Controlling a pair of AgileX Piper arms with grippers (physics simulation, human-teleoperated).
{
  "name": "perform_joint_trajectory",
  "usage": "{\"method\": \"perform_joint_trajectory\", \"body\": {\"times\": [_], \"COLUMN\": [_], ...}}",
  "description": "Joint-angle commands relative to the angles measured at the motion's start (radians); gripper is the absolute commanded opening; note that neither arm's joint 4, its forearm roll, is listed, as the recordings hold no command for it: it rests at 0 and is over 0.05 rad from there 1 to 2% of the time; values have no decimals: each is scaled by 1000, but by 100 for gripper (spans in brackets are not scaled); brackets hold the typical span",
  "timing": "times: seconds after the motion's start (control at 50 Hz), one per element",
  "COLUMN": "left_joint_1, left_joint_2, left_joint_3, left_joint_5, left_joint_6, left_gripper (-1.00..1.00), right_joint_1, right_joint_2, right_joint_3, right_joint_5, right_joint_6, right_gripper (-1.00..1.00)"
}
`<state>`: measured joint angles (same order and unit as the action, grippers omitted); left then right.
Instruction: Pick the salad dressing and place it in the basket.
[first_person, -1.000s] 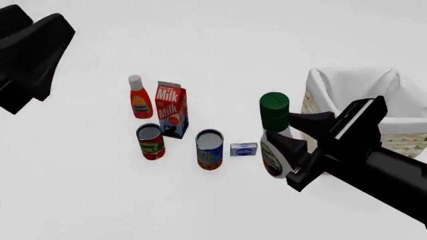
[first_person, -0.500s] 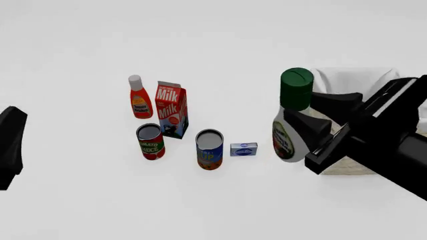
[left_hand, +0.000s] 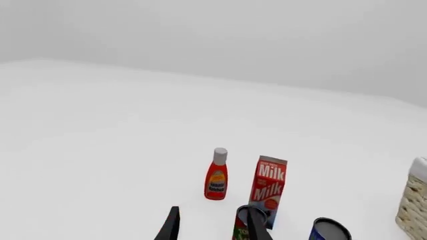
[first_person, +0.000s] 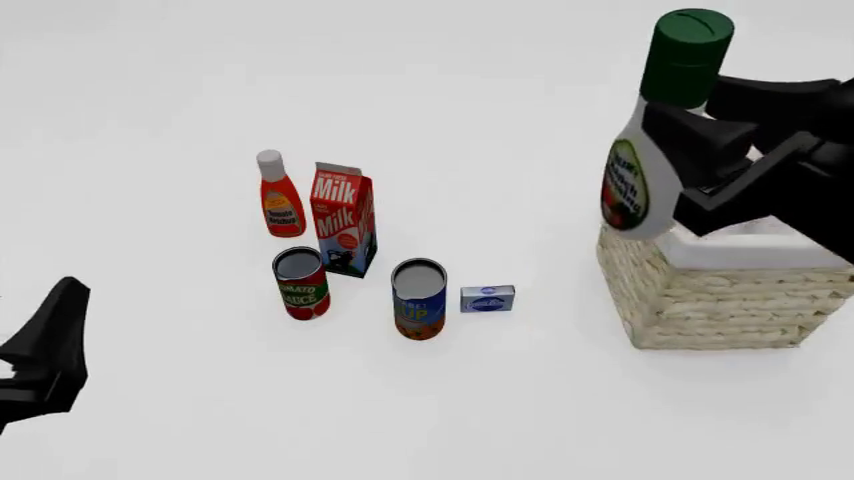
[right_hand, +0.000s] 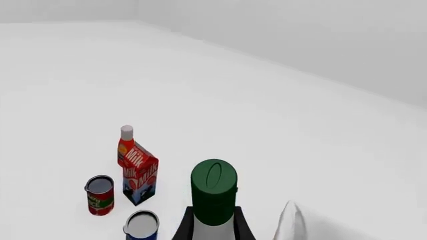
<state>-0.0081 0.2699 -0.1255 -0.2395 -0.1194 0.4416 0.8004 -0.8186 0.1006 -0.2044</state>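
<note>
The right fingers (first_person: 694, 140) are clamped on the salad dressing (first_person: 638, 180), one dark finger across the bottle's shoulder just under the green cap (first_person: 686, 55) and the other behind the neck; the bottle hangs clear of the tabletop (first_person: 160, 400), slightly tilted with its cap leaning to the right, its oval label facing left; its lower end hangs over the near-left corner of the basket (first_person: 721, 300), in front of the white cloth lining on the rim; whether it touches the rim cannot be told. In the right wrist view the cap (right_hand: 213, 187) stands up between the two finger tips, the white bottle body (right_hand: 213, 232) only just showing beneath it at the frame's edge.

The left fingers (left_hand: 212, 227) stand apart with nothing between them, two thin dark tips in the left wrist view; in the front view the left arm (first_person: 47, 350) shows only as a dark shape at the lower left edge, well apart from the groceries.

On the tabletop, left of the basket, stand a red bottle with white cap (first_person: 278, 195), a milk carton (first_person: 343, 218) just beside it, a red can (first_person: 300, 283) in front of the carton, a blue-and-orange can (first_person: 419, 298) to its right, and a small blue box (first_person: 487, 299) between that can and the basket.
</note>
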Motion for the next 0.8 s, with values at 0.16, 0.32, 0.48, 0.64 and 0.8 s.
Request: {"method": "perform_joint_trajectory", "body": {"times": [0.16, 0.32, 0.48, 0.64, 0.8], "left_joint_1": [18, 12, 15, 18, 16], "left_joint_2": [2, -13, -25, -27, -29], "left_joint_3": [41, 34, 34, 32, 32], "left_joint_5": [2, 18, 33, 38, 41], "left_joint_6": [-24, -27, -34, -35, -37], "left_gripper": [100, 100, 100, 100, 100], "right_joint_1": [-184, -263, -356, -413, -460], "right_joint_2": [99, 152, 235, 281, 338], "right_joint_3": [-174, -266, -323, -349, -367], "right_joint_5": [-12, -12, -35, -52, -78], "right_joint_6": [21, 34, 54, 69, 63], "right_gripper": [-100, -100, -100, -100, -100]}}
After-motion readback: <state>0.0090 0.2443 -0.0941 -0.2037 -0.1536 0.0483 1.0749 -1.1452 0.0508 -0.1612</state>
